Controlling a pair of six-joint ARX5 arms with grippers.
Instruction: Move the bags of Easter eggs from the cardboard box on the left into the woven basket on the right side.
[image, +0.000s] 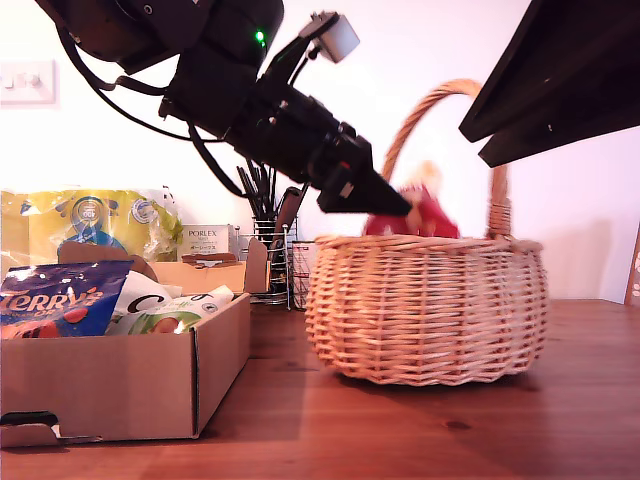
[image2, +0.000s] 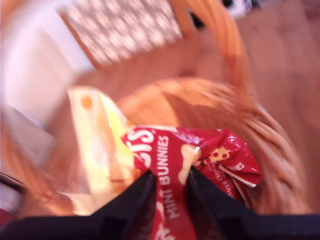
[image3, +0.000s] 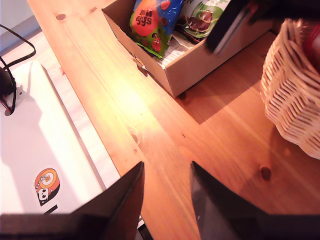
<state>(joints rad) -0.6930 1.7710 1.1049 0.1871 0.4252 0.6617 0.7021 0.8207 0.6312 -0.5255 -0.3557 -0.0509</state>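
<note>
My first gripper (image2: 170, 186) is shut on a red-and-white bag of Easter eggs (image2: 172, 150), held just over the woven basket (image2: 270, 130). A pale yellow part of the bag (image2: 97, 145) shows above the basket's rim. In the exterior view the same gripper (image: 395, 205) holds the red bag (image: 428, 215) above the basket (image: 430, 310). At the exterior view's left, the cardboard box (image: 120, 380) holds a dark blue bag (image: 60, 300) and a white-and-green bag (image: 165, 310). My second gripper (image3: 165, 200) hangs open high over the bare table, away from the box (image3: 200, 65) and the basket (image3: 295, 95).
Behind the box are a large yellow pack (image: 90, 225), a white Porlex carton (image: 205, 240) and a wire utensil holder (image: 268, 250). Another arm's dark body (image: 560, 80) fills the exterior view's upper right. A white surface with a sticker (image3: 45, 150) lies beyond the table edge.
</note>
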